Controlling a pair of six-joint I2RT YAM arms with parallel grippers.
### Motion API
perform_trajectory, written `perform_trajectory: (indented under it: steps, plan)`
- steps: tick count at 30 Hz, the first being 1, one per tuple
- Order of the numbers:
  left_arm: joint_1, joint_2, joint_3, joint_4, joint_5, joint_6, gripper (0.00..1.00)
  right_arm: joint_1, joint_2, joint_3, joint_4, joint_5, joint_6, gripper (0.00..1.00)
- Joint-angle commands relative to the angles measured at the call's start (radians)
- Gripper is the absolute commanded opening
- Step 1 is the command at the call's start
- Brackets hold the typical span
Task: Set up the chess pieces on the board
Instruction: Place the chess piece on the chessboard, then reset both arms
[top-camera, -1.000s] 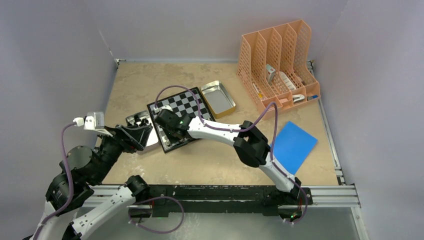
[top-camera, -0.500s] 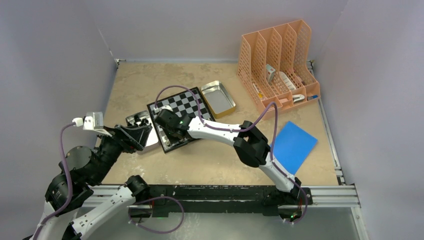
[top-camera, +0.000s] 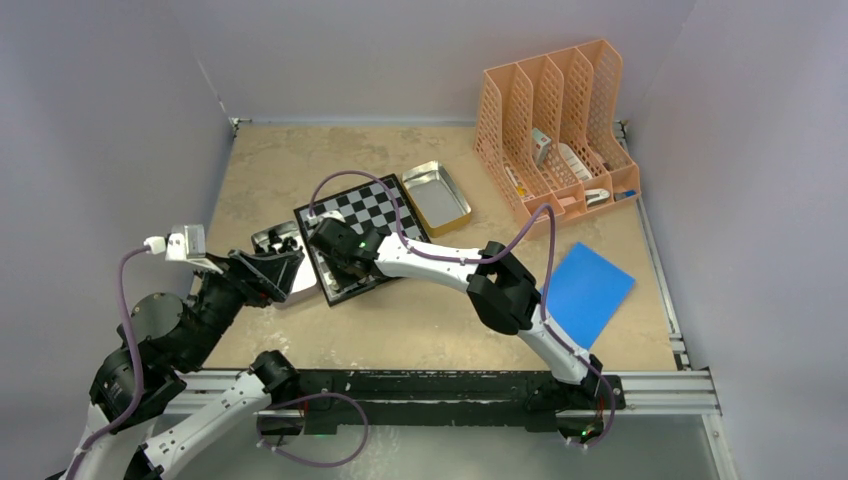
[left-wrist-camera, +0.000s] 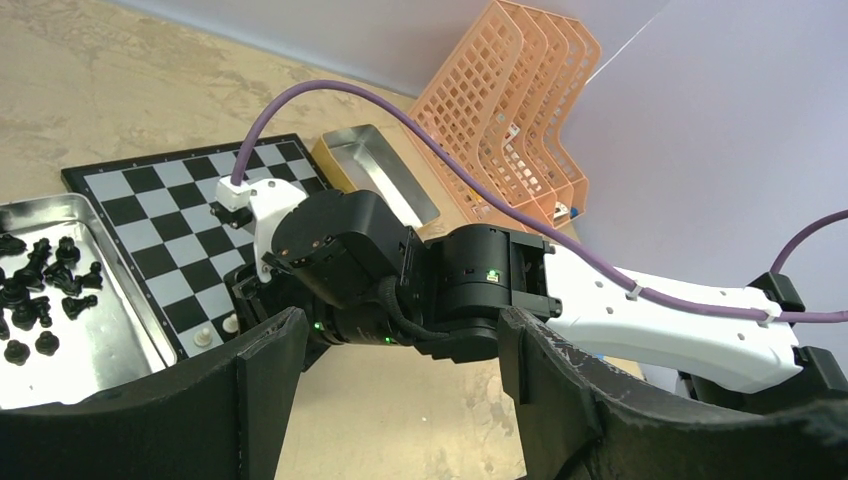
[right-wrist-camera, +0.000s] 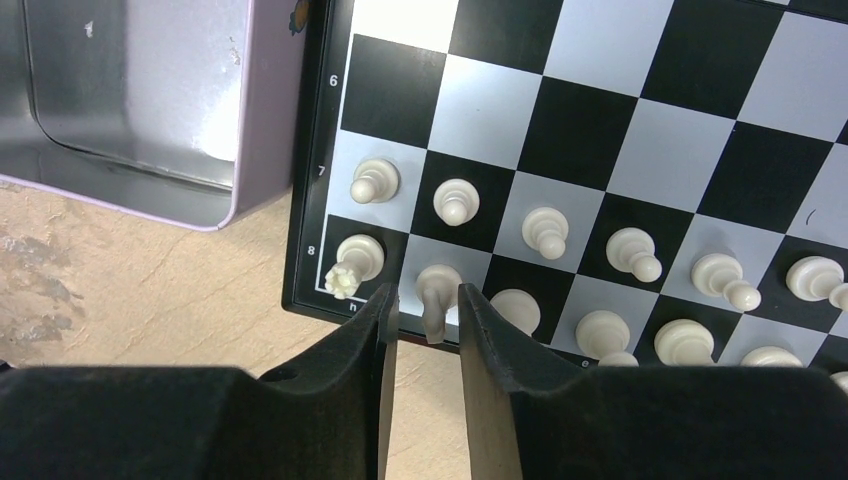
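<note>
The board (right-wrist-camera: 590, 110) carries two rows of pale chess pieces (right-wrist-camera: 545, 230) along its near edge, with a rook (right-wrist-camera: 352, 262) in the corner. My right gripper (right-wrist-camera: 425, 300) stands over that edge, jaws slightly open around a pale knight (right-wrist-camera: 436, 290) that rests on its square, with a gap showing on its left side. In the top view the right wrist covers the board's (top-camera: 365, 215) left-middle part. My left gripper (left-wrist-camera: 400, 340) hangs open and empty over the table beside the tray (left-wrist-camera: 110, 270) holding black chess pieces (left-wrist-camera: 40, 285).
A gold-rimmed metal tray (top-camera: 437, 197) lies at the board's far right corner. An orange file rack (top-camera: 555, 130) stands at the back right, and a blue sheet (top-camera: 587, 292) lies at the right. The silver tray (right-wrist-camera: 130, 90) touches the board's left side.
Neither arm has visibly shifted in the top view. The right jaws have eased apart around the knight.
</note>
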Motion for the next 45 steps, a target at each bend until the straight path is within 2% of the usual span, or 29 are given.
perform_trajectory:
  steps: [1, 7, 18, 27, 30, 33, 38, 41, 42, 45]
  plan:
    - [-0.005, -0.008, 0.016, 0.007, 0.017, -0.024, 0.7, 0.007, -0.054, 0.016, -0.001, 0.006, 0.007, 0.32]
    - [-0.005, 0.002, 0.016, -0.001, 0.02, -0.023, 0.7, 0.007, -0.107, -0.004, 0.007, -0.005, 0.016, 0.33]
    - [-0.005, 0.03, 0.072, -0.001, 0.078, 0.006, 0.7, -0.01, -0.217, -0.015, -0.002, 0.077, 0.019, 0.35]
    - [-0.005, 0.122, 0.147, -0.024, 0.191, 0.113, 0.7, -0.062, -0.517, -0.248, 0.15, 0.212, 0.071, 0.43]
    - [-0.006, 0.154, 0.155, -0.028, 0.24, 0.133, 0.71, -0.09, -0.647, -0.366, 0.232, 0.249, 0.088, 0.5]
    - [-0.005, 0.179, 0.144, -0.011, 0.278, 0.144, 0.72, -0.105, -0.787, -0.486, 0.317, 0.279, 0.082, 0.6]
    - [-0.005, 0.211, 0.108, 0.038, 0.376, 0.151, 0.72, -0.105, -0.942, -0.628, 0.357, 0.285, 0.105, 0.7]
    - [-0.005, 0.229, 0.071, 0.075, 0.422, 0.132, 0.73, -0.105, -1.019, -0.707, 0.373, 0.309, 0.141, 0.85]
    - [-0.005, 0.233, 0.057, 0.089, 0.434, 0.123, 0.73, -0.106, -1.05, -0.739, 0.388, 0.323, 0.145, 0.96]
    - [-0.005, 0.235, 0.008, 0.12, 0.462, 0.097, 0.73, -0.105, -1.139, -0.837, 0.413, 0.365, 0.157, 0.99]
